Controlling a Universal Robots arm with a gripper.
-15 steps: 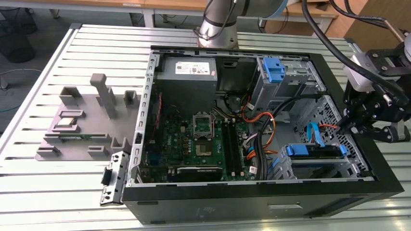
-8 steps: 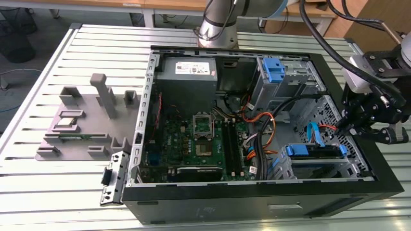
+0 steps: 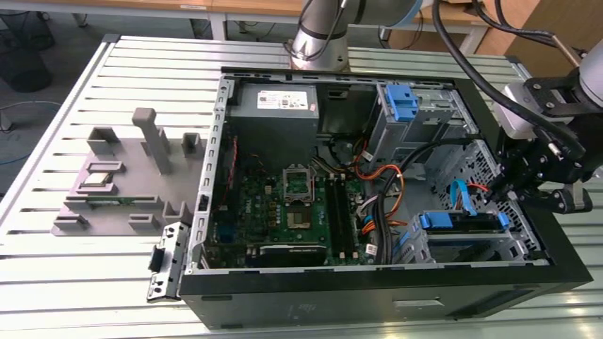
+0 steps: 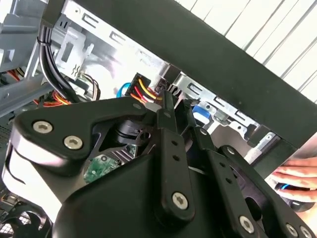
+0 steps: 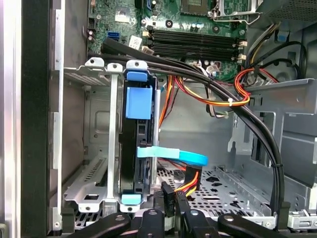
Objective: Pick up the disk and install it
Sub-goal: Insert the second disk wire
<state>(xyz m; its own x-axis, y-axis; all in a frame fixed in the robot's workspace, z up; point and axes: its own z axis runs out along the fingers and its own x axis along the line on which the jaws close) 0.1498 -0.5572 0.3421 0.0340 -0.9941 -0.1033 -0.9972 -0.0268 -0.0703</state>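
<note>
The disk [image 3: 459,223] sits in the drive cage at the case's near corner on the exterior view's right, framed by its blue bracket. In the first wrist view the disk [image 5: 140,148] stands edge-on in the cage, with a blue tab on top and a light blue flat cable [image 5: 173,154] leading off it. My gripper [image 3: 526,192] hangs over the case's side wall just beside the cage. In both wrist views its fingers [image 5: 166,197] are close together on a black plug with red, yellow and black wires [image 4: 143,88], a short way from the disk.
The open black computer case [image 3: 377,296] lies on a slatted metal table. Inside are the motherboard [image 3: 292,205], bundled black cables [image 5: 237,109] and a grey power supply [image 3: 273,102]. A grey fixture [image 3: 123,183] stands at the exterior view's left. A person's hand [image 4: 297,178] is outside the case wall.
</note>
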